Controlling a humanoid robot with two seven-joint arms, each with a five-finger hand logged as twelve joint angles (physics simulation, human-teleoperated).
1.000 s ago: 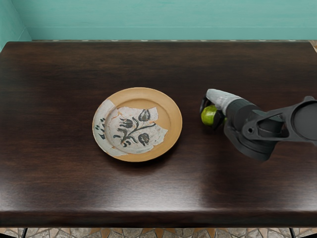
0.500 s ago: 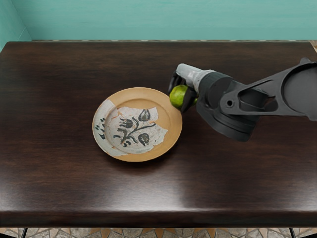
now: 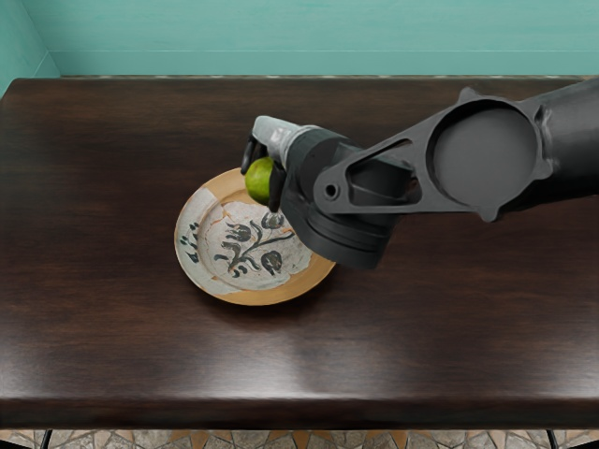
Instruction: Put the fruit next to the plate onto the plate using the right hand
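Note:
A green lime is held in my right hand, whose dark fingers are curled around it. The hand hangs over the upper part of the plate, an orange-rimmed dish with a white centre and a dark flower pattern. The lime looks lifted above the plate surface rather than resting on it. My right forearm and wrist housing cover the plate's right side. The arm comes in from the right edge of the head view. No left arm shows.
The plate lies on a dark wooden table. A teal wall runs behind the table's far edge. Patterned floor shows below the table's front edge.
My right hand has carried the lime leftward, from the table right of the plate, past the plate's rim, to a spot over the plate's upper part.

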